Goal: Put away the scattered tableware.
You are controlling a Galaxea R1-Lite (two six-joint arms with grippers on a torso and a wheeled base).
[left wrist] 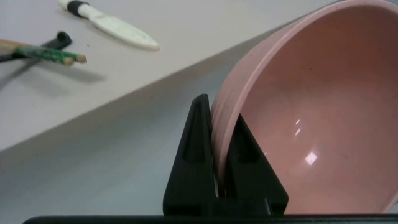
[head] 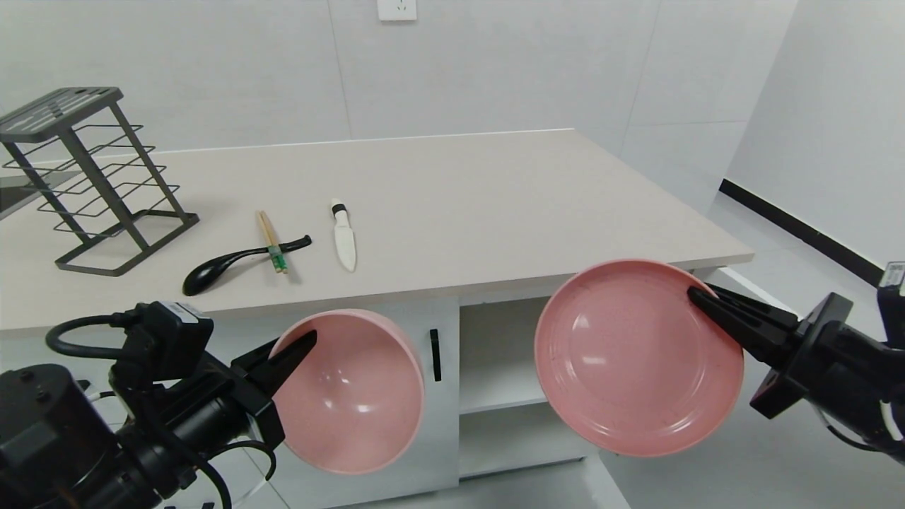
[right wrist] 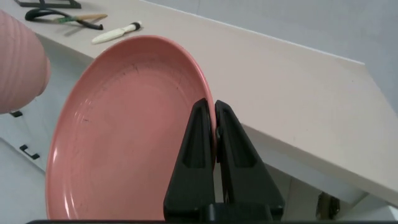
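Note:
My left gripper [head: 300, 344] is shut on the rim of a pink bowl [head: 353, 396], held tilted in front of the counter; the left wrist view has its fingers [left wrist: 202, 155] clamping the bowl [left wrist: 317, 124] wall. The right gripper [head: 696, 295] is shut on the rim of a pink plate [head: 629, 360], held on edge off the counter's front right corner; the plate [right wrist: 124, 130] sits between its fingers [right wrist: 199, 143]. A black spoon [head: 233, 263], wooden chopsticks [head: 271, 242] and a white knife [head: 343, 236] lie on the counter.
A dark wire rack [head: 92, 177] stands at the counter's [head: 495, 191] far left. Below the counter are a cabinet door with a black handle [head: 435, 355] and open shelves [head: 502, 403]. To the right the floor is open.

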